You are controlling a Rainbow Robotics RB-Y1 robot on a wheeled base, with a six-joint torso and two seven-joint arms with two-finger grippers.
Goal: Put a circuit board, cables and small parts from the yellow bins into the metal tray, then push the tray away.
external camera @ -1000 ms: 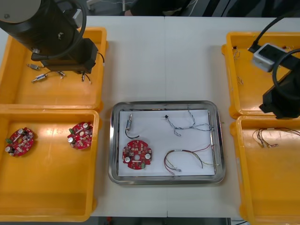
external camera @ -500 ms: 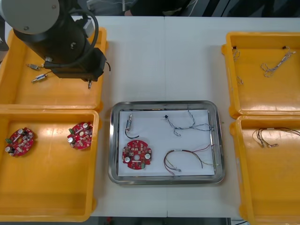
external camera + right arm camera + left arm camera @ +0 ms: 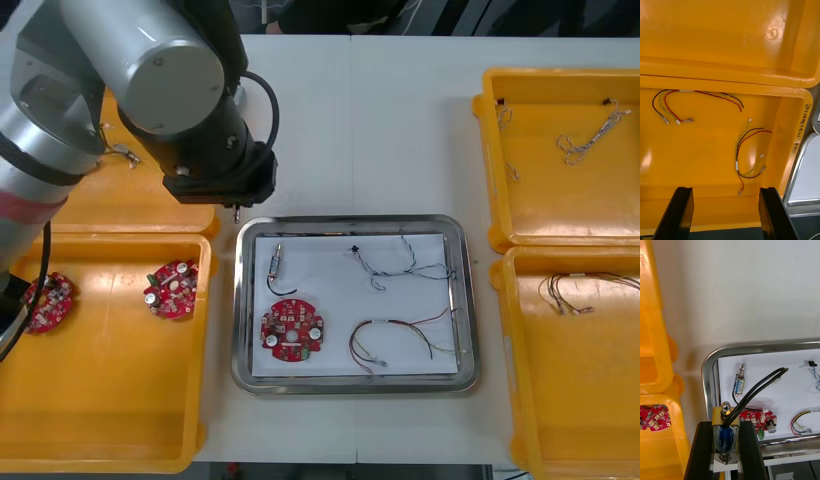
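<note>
Black fingers [image 3: 703, 450] of the left gripper [image 3: 725, 435] pinch a small metal part [image 3: 726, 427] trailing black leads. The arm slants down at the shiny metal tray's [image 3: 350, 219] far left corner, having swung there from the far left yellow bin [image 3: 110, 205]. The right gripper [image 3: 726, 193] hangs spread over red-and-yellow cables [image 3: 747, 157].

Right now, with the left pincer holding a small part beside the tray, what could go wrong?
1. The left pincer holds the small metal part just outside the tray's rim, not over its white inside; released here, it may land outside.
2. The part's black wire loop sticks out and may snag the part already in the tray.
The right pincer hangs open over a yellow bin holding cables.
</note>
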